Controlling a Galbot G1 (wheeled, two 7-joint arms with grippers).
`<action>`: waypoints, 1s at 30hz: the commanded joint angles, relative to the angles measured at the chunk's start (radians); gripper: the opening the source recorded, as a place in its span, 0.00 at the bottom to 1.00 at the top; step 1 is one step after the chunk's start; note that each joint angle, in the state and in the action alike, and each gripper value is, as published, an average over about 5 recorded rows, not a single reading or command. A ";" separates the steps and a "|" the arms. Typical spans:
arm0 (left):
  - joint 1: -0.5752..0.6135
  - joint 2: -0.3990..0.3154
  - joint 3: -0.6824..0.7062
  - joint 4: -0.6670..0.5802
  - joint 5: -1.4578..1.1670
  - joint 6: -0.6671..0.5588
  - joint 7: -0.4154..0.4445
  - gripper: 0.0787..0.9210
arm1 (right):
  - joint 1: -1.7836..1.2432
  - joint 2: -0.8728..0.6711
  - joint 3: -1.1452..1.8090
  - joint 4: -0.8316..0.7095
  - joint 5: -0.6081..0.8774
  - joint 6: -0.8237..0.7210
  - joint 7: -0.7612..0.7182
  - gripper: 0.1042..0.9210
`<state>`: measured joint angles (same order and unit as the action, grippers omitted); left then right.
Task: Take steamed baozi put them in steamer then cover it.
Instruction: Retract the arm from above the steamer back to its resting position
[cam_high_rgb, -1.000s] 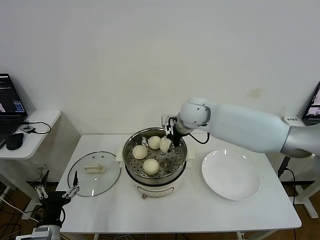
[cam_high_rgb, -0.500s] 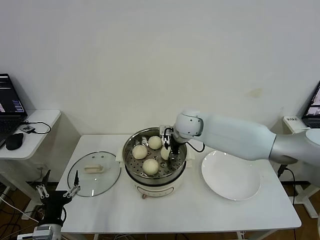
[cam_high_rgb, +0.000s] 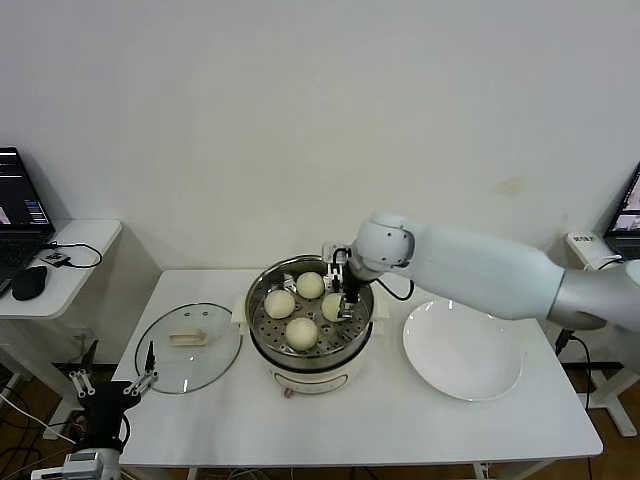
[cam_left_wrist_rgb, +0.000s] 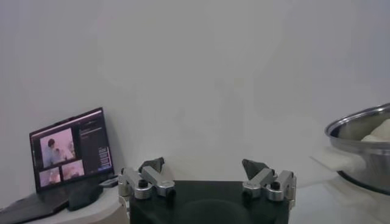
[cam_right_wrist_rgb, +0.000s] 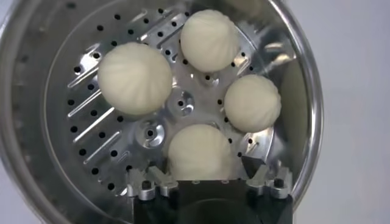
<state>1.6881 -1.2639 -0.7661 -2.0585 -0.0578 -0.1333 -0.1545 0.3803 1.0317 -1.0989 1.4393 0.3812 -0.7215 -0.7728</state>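
Right arm reaches in from the right, bent at the wrist, right claw (cam_high_rgb: 344, 303) pointing down inside the steamer (cam_high_rgb: 268, 350) at its right side. Its jaws are spread wide around one baozi, not gripping. All four steamed baozi (cam_right_wrist_rgb: 134, 78) sit on the perforated tray. Left claw (cam_left_wrist_rgb: 207, 176) parked low off the surface's left edge, jaws spread, empty. Glass lid (cam_high_rgb: 188, 346) lies left of the steamer, plate (cam_high_rgb: 462, 350) right.

Right claw (cam_high_rgb: 343, 300) open, left claw (cam_high_rgb: 112, 384) open
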 joint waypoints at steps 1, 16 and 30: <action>-0.004 0.002 0.001 0.004 -0.003 0.000 -0.001 0.88 | -0.006 -0.200 0.117 0.197 0.090 0.031 0.167 0.88; -0.015 0.007 0.012 0.026 -0.003 -0.013 -0.005 0.88 | -1.277 -0.387 1.254 0.449 -0.006 0.585 0.712 0.88; -0.119 0.065 0.087 0.222 0.433 -0.039 -0.015 0.88 | -1.936 0.128 1.934 0.452 -0.110 0.888 0.555 0.88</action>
<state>1.6453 -1.2396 -0.7196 -1.9861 -0.0067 -0.1279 -0.1709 -0.9370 0.8936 0.2600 1.8275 0.3334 -0.0710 -0.2182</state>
